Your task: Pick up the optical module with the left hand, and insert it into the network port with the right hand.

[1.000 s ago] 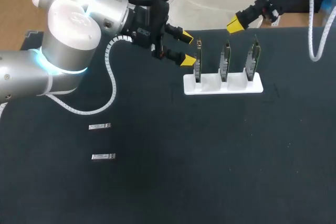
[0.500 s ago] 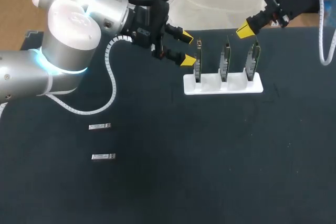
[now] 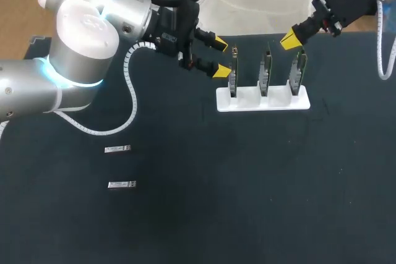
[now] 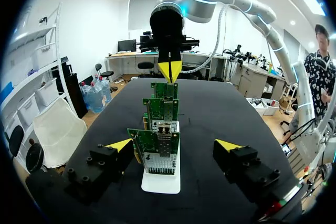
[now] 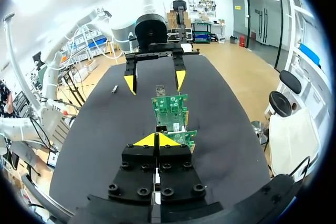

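Two small silver optical modules (image 3: 117,149) (image 3: 122,185) lie on the black table at the left, far from both grippers. A white rack (image 3: 263,100) holds three upright green network cards (image 3: 265,72). My left gripper (image 3: 221,57) is open just left of the rack, level with the nearest card (image 4: 157,142), which stands just ahead of its spread fingers. My right gripper (image 3: 289,40) is shut with nothing visible in it, above the rightmost card (image 3: 299,66). In the right wrist view the right gripper (image 5: 157,140) points along the row of cards (image 5: 170,109) toward the left gripper (image 5: 155,81).
The black table (image 3: 247,202) stretches open in front of the rack. One module (image 5: 114,89) shows on the table beyond the left gripper in the right wrist view. My left arm's white cable (image 3: 133,100) loops over the table at the left.
My right gripper has moved right and down, from behind the middle card to above the rightmost card. The left arm has not moved.
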You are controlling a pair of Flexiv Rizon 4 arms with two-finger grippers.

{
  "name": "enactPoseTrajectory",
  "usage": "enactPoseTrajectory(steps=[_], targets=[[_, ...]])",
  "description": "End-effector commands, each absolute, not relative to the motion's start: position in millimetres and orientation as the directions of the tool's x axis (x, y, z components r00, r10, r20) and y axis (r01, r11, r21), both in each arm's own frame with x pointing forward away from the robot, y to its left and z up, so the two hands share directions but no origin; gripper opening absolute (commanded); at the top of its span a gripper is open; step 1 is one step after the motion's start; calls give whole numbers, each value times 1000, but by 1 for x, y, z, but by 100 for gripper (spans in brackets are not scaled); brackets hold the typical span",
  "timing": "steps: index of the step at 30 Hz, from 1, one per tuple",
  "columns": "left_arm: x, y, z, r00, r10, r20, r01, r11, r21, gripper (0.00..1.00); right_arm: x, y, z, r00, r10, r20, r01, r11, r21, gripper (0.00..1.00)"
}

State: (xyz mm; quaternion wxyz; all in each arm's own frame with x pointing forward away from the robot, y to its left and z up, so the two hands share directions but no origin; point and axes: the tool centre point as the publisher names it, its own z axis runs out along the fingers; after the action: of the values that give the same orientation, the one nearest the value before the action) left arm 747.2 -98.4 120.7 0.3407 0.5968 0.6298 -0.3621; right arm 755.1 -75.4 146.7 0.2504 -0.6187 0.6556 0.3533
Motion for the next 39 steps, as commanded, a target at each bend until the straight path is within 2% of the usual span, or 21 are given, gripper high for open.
enactPoseTrajectory(steps=[1, 19, 25, 33, 39], targets=[[749, -100, 121, -58, 509, -859, 998, 25, -52, 100, 754, -75, 147, -101, -633, -768, -987, -31, 155, 100], [749, -100, 121, -58, 509, -859, 998, 25, -52, 100, 754, -75, 147, -101, -633, -768, -987, -31, 155, 100], [744, -89, 129, -12, 531, -847, 1000, 15, -5, 100, 754, -75, 147, -101, -633, -768, -987, -31, 155, 100], [722, -44, 138, 51, 689, -723, 995, 23, 93, 100, 754, -75, 147, -101, -633, -768, -987, -31, 155, 100], [689, 5, 136, -14, 769, -639, 989, 105, 104, 100, 754, -75, 147, -101, -633, -768, -987, -31, 155, 100]])
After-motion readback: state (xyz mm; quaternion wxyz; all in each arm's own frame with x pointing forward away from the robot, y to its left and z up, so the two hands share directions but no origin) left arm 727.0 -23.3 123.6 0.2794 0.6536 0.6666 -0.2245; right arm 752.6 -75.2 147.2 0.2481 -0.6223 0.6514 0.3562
